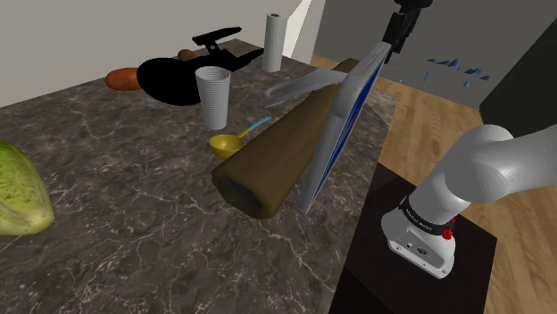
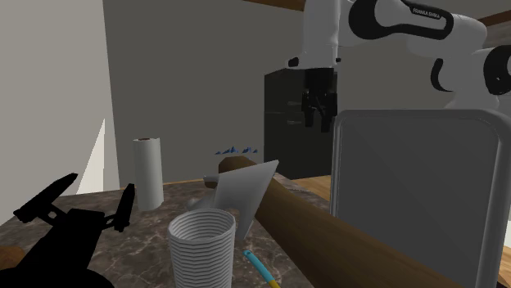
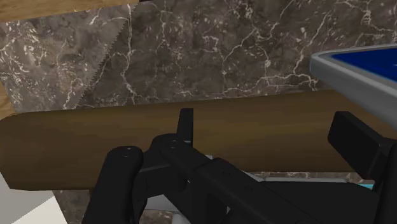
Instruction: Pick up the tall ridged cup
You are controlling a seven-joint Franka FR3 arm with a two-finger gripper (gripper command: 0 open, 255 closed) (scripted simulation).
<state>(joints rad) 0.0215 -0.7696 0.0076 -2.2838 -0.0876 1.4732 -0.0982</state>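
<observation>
The tall ridged cup (image 1: 212,96) is pale grey and stands upright on the dark marble counter (image 1: 134,223); it is close to the camera in the second exterior view (image 2: 202,248). My black gripper (image 1: 398,40) hangs open high above the counter's far end, well away from the cup (image 2: 318,113). Nothing is between its fingers. In the wrist view the gripper (image 3: 273,137) looks down on a brown log (image 3: 95,149), not on the cup.
A thick brown log (image 1: 272,156) lies between the cup and a grey tray (image 1: 339,125) leaning on it. A yellow spoon (image 1: 228,143), a grey saw (image 1: 299,86), a paper roll (image 1: 272,42), a black object (image 1: 174,80) and a green lettuce (image 1: 18,187) share the counter.
</observation>
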